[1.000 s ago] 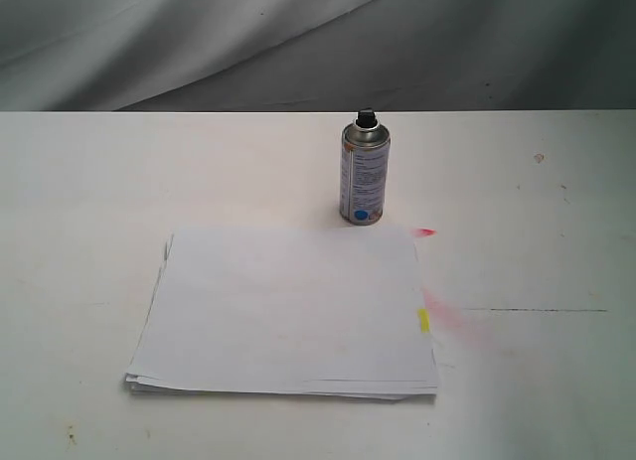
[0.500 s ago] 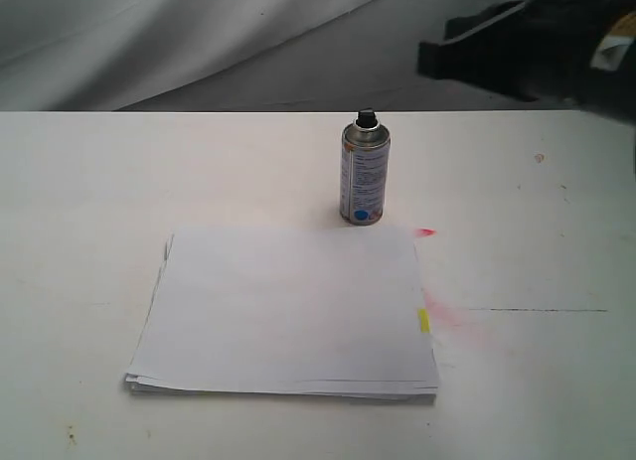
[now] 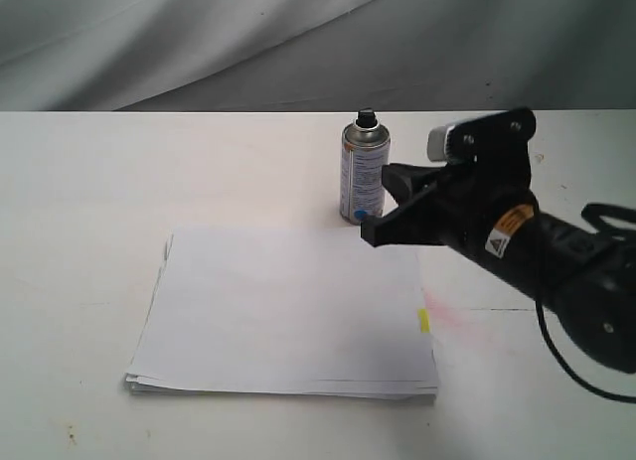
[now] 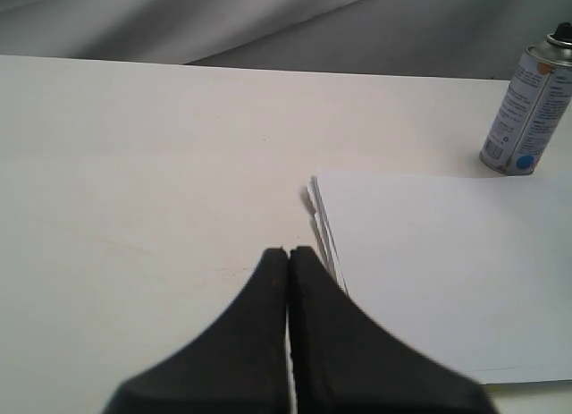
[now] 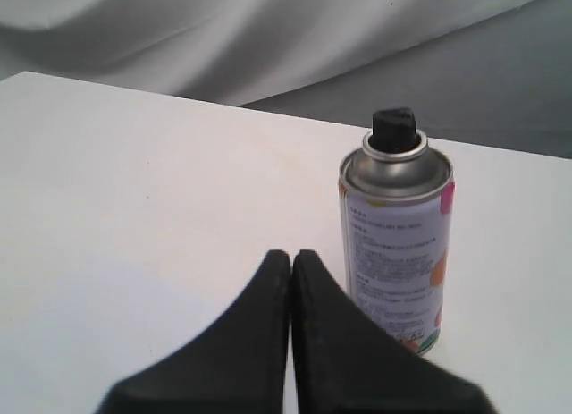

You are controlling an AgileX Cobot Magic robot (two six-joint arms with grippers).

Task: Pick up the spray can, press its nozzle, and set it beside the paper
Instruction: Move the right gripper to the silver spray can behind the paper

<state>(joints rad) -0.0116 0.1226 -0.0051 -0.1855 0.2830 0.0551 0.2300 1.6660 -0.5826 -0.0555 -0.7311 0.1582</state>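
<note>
The spray can (image 3: 364,174) stands upright on the table just beyond the paper's far right corner, its black nozzle (image 3: 366,115) on top. The paper (image 3: 283,311) lies flat with a yellow tab (image 3: 423,321) on its right edge. My right gripper (image 3: 376,222) is shut and empty, low over that corner, close in front of the can and apart from it. The right wrist view shows the shut gripper (image 5: 291,253) beside the can (image 5: 398,244) and nozzle (image 5: 393,128). My left gripper (image 4: 288,250) is shut and empty near the paper (image 4: 447,271), far from the can (image 4: 527,110).
The white table (image 3: 89,182) carries a faint pink stain (image 3: 452,319) right of the paper. A grey cloth backdrop (image 3: 199,43) hangs behind the table's far edge. The right arm's black body and cable (image 3: 556,261) fill the right side.
The right arm came in from the upper right and dropped down to the can's front right side. Can and paper have not moved.
</note>
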